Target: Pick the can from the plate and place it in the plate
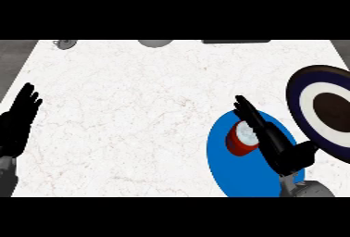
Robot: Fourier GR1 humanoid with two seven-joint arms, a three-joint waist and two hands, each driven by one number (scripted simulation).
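Head view — right hand (273,141) beside can (241,137) on blue plate (232,176).

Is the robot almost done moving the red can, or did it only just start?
Only just started. Nothing is done yet: the red can sits on the blue plate. In hand: the right robot hand is beside the can with fingers straight, not curled round it. Left to do: grasp the can, lift it and set it on the dark ringed plate. The left robot hand rests open at the left edge.
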